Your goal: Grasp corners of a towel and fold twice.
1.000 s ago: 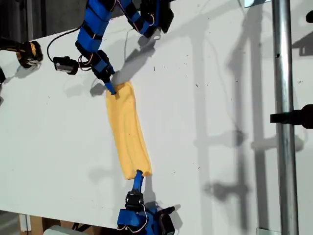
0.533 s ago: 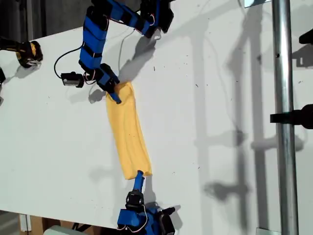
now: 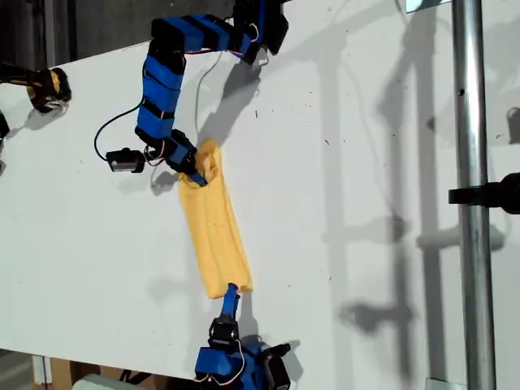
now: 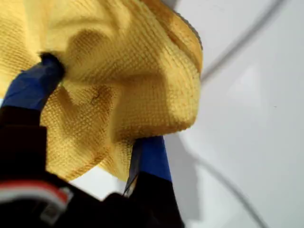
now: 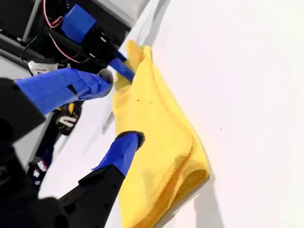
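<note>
First gripper fingers: the fingers (image 4: 153, 157) of my first gripper (image 3: 195, 172) are closed on a bunched end of the towel (image 3: 215, 236). Cloth fills the gap between them, and a rounded corner (image 4: 183, 107) spills over the side.
First gripper place: toward the exterior view's left, inboard of the desk's (image 3: 366, 122) far edge. The pinched end looks puckered and raised a little off the surface.
Towel: a narrow, layered yellow strip. It runs from my first gripper slantwise toward the desk's near edge, and the rest of it lies flat.
Second gripper fingers: my second gripper (image 3: 230, 294) is partly open. Its fingers stand clear above the towel's near end. It grips nothing.
Second gripper place: at the desk's near edge, just at the end of the strip and slightly to the exterior view's right of my first gripper.
Done: judging by the doubled edge (image 5: 197, 173), the first fold looks complete.
Left: the second fold, end to end. I judge that my second gripper must either close on its end or hold it down before the raised end can come across.
</note>
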